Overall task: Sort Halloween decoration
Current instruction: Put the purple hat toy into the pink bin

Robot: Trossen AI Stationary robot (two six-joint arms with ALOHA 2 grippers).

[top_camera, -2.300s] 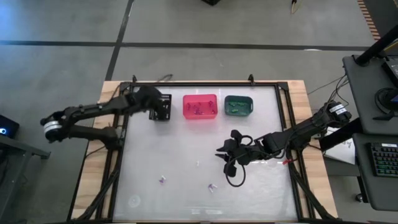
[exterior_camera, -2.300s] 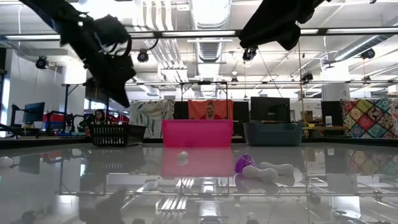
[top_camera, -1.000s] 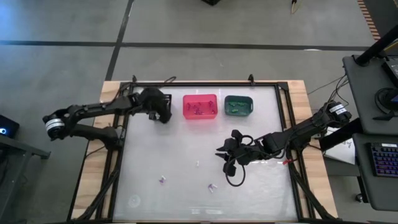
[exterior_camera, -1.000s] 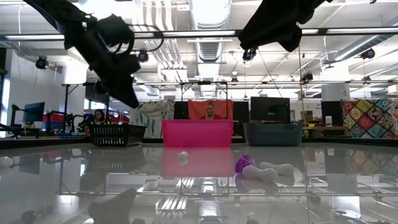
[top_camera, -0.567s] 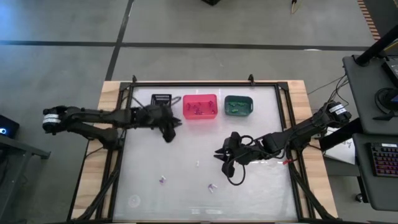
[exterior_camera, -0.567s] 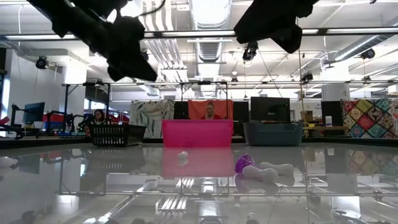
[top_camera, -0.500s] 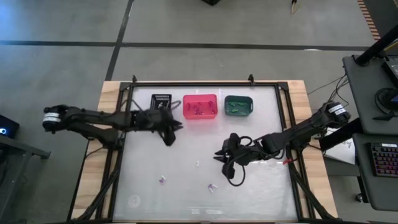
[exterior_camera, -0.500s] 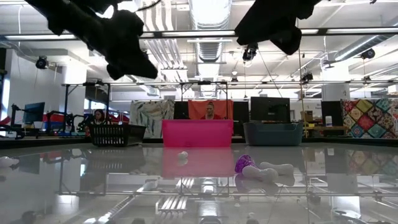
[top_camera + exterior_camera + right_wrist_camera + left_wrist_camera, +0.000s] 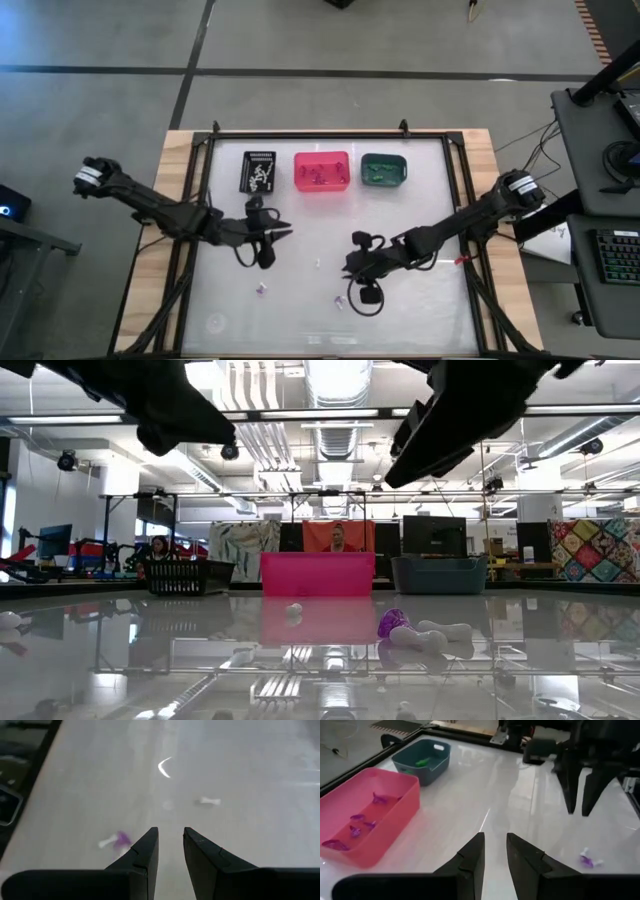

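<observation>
Your left gripper hangs above the glass table toward its left-middle, in front of the black bin. In the left wrist view its two fingers stand a little apart with bare table between them; nothing is held.

Your right gripper hangs above the table's middle, nearer the front edge. In the right wrist view its fingers also stand a little apart with nothing between them.

The decorations are split between the bins and the open table. Along the far edge, the black bin holds a few white pieces, the pink bin holds several purple pieces, and the teal bin holds green pieces. Loose on the glass you have:
- a small white piece between the two grippers, lying near the right gripper;
- a purple trinket toward the front, in front of the left gripper;
- a purple-and-white trinket toward the front, just in front of the right gripper.

In the right wrist view the white piece and a purple-and-white trinket lie apart from each other on the glass ahead of the fingers. The low view shows a purple piece touching a white bone-shaped one, with a small white bone-shaped piece farther back, in front of the pink bin.
</observation>
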